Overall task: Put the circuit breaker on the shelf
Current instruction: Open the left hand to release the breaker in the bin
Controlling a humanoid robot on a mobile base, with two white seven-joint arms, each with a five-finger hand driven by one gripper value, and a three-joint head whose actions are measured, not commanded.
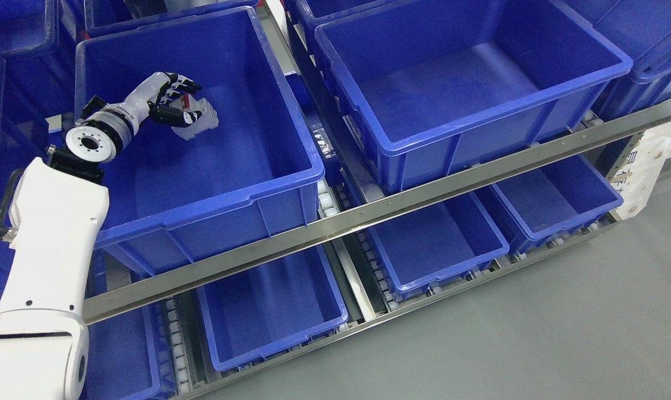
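Note:
A white circuit breaker [200, 119] with a small red mark is held over the inside of the large blue bin [246, 183] on the upper shelf level at left. My left hand [175, 103] reaches in over the bin's left wall, its black-tipped fingers [186, 85] and thumb curled around the breaker. I cannot tell whether the breaker touches the bin floor. The white left arm [51, 244] rises from the lower left corner. No right arm shows.
A second large blue bin [480, 133] stands to the right on the same level. A slanted metal shelf rail [368, 205] crosses the picture. Smaller blue bins [435, 244] sit on the lower level. Grey floor [563, 333] lies at the lower right.

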